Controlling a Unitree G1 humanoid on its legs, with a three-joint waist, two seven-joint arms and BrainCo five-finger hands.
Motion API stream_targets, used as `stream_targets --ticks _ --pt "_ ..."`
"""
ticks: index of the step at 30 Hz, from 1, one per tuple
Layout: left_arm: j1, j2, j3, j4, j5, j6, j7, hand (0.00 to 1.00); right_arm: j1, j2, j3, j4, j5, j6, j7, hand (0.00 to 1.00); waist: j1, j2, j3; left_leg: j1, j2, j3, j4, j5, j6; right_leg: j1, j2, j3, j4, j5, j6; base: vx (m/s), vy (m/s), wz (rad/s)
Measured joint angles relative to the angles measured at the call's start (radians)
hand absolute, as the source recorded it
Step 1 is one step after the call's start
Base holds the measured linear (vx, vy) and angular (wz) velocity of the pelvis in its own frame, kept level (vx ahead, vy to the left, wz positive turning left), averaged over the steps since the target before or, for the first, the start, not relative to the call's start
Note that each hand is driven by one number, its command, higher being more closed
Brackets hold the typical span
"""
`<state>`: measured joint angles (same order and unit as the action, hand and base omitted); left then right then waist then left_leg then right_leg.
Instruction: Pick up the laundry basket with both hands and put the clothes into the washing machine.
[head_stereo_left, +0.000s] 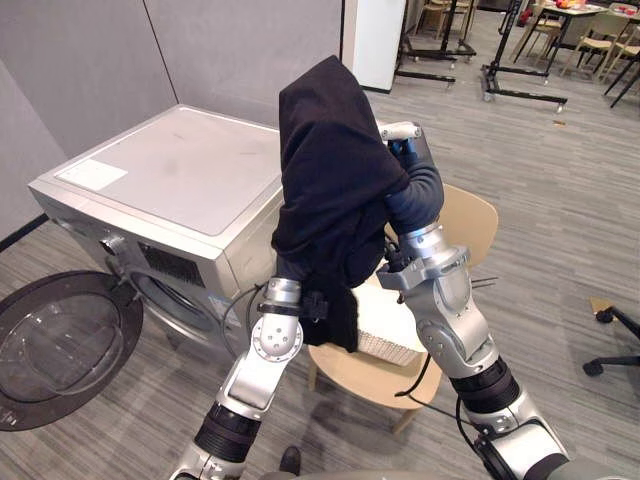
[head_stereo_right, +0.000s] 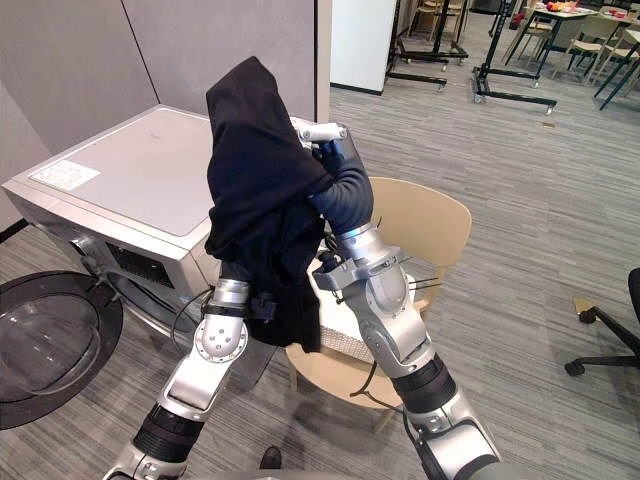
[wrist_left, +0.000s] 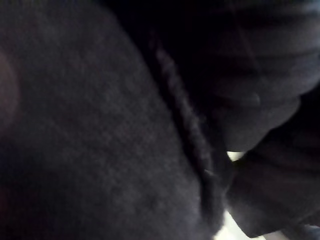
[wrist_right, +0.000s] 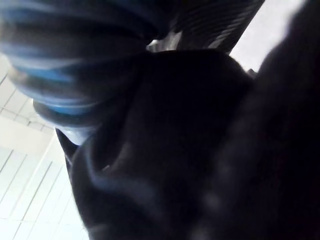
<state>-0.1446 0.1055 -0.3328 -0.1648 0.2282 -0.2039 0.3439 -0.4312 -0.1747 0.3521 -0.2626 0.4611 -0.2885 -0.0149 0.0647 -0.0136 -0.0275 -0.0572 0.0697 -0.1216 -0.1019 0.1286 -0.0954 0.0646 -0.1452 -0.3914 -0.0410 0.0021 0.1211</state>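
A black garment (head_stereo_left: 330, 190) is held high above the white laundry basket (head_stereo_left: 385, 325), which sits on a pale wooden chair (head_stereo_left: 470, 215). My left arm rises from below into the garment, and the cloth hangs over and hides my left hand. My right hand (head_stereo_left: 410, 150) is raised against the garment's upper right side. In both wrist views dark cloth (wrist_left: 100, 140) lies right against the camera. The silver washing machine (head_stereo_left: 170, 170) stands to the left, its round door (head_stereo_left: 60, 340) swung open toward the floor and the drum opening (head_stereo_left: 175, 300) showing.
Grey partition walls stand behind the machine. A black office chair base (head_stereo_left: 610, 340) sits on the floor at the right. Black wheeled stands (head_stereo_left: 520, 70) and tables with chairs are far back on the right.
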Motion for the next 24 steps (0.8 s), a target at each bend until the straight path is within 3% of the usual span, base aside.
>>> stream_targets --ticks 7,12,16,24 --pt "0.132 -0.003 0.091 -0.069 -0.025 -0.006 0.008 1.00 0.170 -0.040 -0.182 -0.075 -0.173 0.000 -0.014 0.00 -0.002 -0.001 0.000 -0.001 0.002 0.017 0.002 -0.004 -0.002 -0.009 0.000 0.014 0.000 0.000 0.000 0.01 -0.008 -0.05" --pt "0.219 -0.006 0.155 -0.100 -0.064 -0.019 0.008 1.00 0.311 -0.038 -0.365 -0.089 -0.322 -0.014 -0.093 0.00 -0.026 -0.001 0.000 -0.003 0.006 0.041 0.004 -0.011 -0.002 -0.020 0.001 0.039 0.001 0.001 -0.001 0.01 -0.010 -0.13" --pt "0.284 -0.023 0.203 -0.125 -0.093 -0.020 0.008 1.00 0.463 -0.002 -0.459 -0.083 -0.361 -0.013 -0.120 0.00 -0.043 0.000 -0.001 -0.004 0.007 0.044 0.004 -0.017 -0.003 -0.030 0.002 0.043 0.001 0.004 -0.006 0.02 -0.012 -0.06" --pt "0.414 -0.056 0.237 -0.131 -0.157 -0.036 -0.028 1.00 0.695 0.110 -0.541 0.221 -0.433 0.037 -0.117 0.00 -0.054 0.003 0.000 -0.010 0.009 0.049 0.005 -0.025 -0.003 -0.036 0.003 0.050 0.001 0.002 -0.006 0.02 -0.007 -0.03"
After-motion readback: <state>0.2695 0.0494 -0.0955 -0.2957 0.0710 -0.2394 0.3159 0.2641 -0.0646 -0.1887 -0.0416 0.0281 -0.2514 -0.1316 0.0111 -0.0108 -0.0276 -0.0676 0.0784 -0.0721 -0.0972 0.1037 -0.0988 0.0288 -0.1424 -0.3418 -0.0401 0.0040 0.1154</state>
